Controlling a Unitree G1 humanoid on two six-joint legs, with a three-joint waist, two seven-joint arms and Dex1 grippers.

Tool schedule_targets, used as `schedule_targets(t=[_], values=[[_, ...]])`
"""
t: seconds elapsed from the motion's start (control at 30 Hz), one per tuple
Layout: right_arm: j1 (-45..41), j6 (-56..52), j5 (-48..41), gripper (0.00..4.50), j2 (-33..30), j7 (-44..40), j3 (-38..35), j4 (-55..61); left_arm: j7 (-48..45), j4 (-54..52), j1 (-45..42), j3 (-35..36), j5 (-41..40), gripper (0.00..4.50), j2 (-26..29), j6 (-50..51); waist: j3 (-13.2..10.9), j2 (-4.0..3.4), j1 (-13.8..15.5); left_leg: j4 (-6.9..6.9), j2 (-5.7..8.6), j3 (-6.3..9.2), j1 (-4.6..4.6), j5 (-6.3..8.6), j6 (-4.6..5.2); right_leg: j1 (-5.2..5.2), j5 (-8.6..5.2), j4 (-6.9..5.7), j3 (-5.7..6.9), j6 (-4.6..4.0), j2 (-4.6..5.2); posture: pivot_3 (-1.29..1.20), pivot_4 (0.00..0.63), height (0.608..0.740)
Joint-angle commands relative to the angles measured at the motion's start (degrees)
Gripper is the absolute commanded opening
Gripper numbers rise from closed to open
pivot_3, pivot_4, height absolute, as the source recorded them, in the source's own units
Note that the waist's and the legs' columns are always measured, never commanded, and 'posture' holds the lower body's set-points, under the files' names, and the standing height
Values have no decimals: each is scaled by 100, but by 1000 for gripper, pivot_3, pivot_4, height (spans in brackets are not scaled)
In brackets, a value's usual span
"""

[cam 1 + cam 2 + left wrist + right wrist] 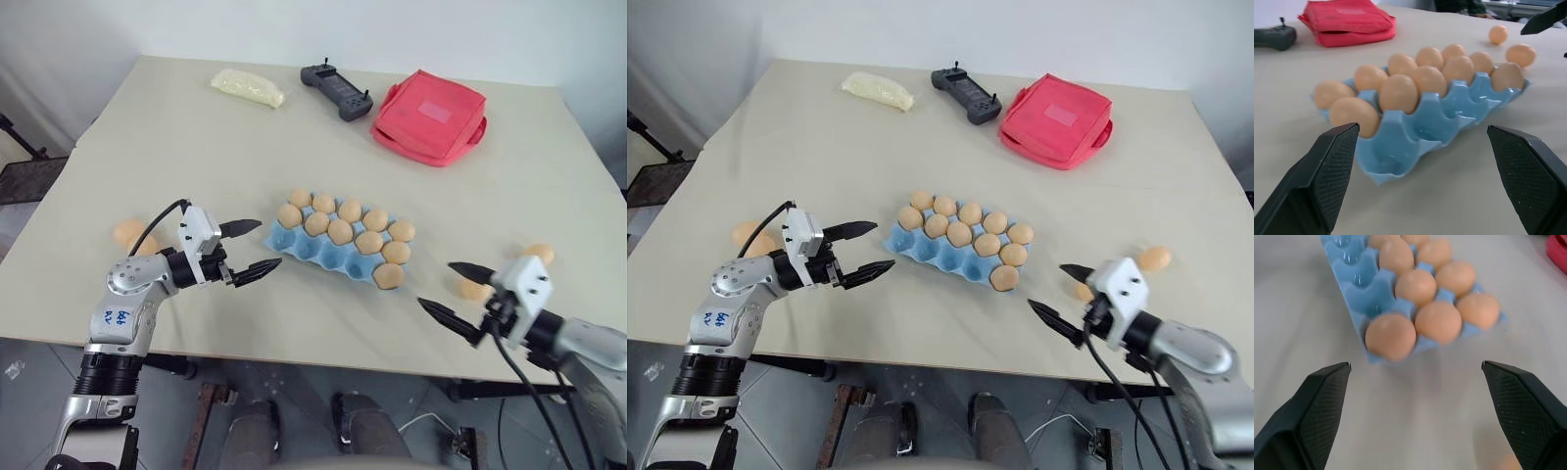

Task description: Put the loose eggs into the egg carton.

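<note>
Table (196, 137): eleven cartoned eggs (340, 231) (four loose (537, 254))

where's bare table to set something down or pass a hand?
Free: the wide strip between the egg carton and the far row of packet, remote, red pouch. Crowded: loose eggs beside the left gripper, more by the right gripper.

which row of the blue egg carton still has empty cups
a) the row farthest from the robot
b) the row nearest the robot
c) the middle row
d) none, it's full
b, the egg carton shows bare blue cups along its near row, with one egg at that row's right end, while the middle and far rows are filled.
</note>
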State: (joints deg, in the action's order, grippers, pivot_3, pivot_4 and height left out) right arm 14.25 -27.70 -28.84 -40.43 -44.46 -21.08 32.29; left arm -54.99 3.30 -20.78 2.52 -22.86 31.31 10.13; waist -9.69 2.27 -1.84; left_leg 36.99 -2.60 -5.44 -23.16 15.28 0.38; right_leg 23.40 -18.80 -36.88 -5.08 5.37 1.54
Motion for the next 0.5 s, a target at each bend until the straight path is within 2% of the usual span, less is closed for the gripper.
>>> schedule_targets(t=[0.03,0.23,0.5], values=[[630,-306,-354,4500,-182,-138,-894,542,-130,74,-158,-61,-21,4457,-83,-83,0,0,14,1,0,0,1,0,0,-1,0,-1,0,0,0,0,150,740],[1435,-519,-366,4500,-197,-144,-1588,661,-355,250,-313,-203,-30,4457,-219,-94,1,1,-3,6,1,-2,8,-3,5,-11,2,0,-4,-3,0,0,150,740],[671,-793,-324,4500,-82,618,-1337,320,-517,115,-199,-215,-72,4457,-165,40,1,1,1,4,1,-1,9,-3,6,-8,3,0,-5,-5,0,0,150,740]])
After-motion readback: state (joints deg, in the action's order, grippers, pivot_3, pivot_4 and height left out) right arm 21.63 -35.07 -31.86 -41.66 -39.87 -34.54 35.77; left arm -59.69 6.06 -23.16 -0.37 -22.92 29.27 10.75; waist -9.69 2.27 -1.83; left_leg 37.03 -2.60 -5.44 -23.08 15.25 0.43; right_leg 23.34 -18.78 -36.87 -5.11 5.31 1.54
